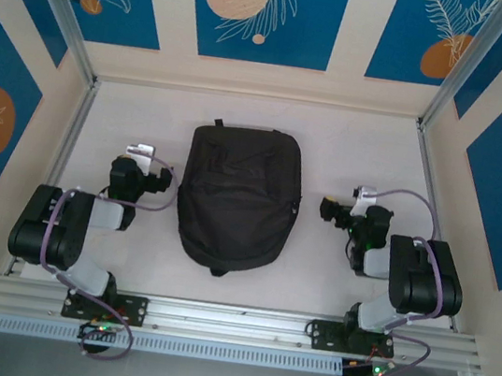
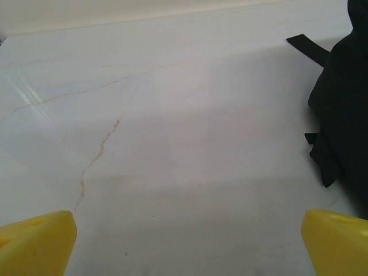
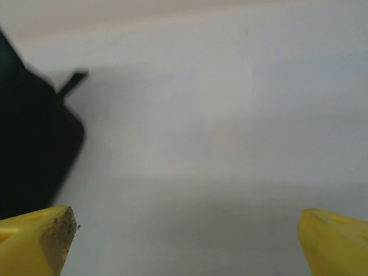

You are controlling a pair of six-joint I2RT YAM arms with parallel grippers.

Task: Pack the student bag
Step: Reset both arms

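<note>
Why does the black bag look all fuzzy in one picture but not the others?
Right wrist view: the student bag is a soft, blurry dark shape, out of focus. Left wrist view: sharper, its strap has crisp edges and a thin crack shows on the table. Top view: even light, bag clear.

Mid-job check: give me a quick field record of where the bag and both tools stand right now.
bag: student bag lies flat on the table, between the two arms
bag opening: looks closed from above; cannot confirm
left tool: left tool open, holding nothing, low over the table on the bag's left side
right tool: right tool open, holding nothing, low over the table on the bag's right side
contact: neither tool touches the bag
</note>
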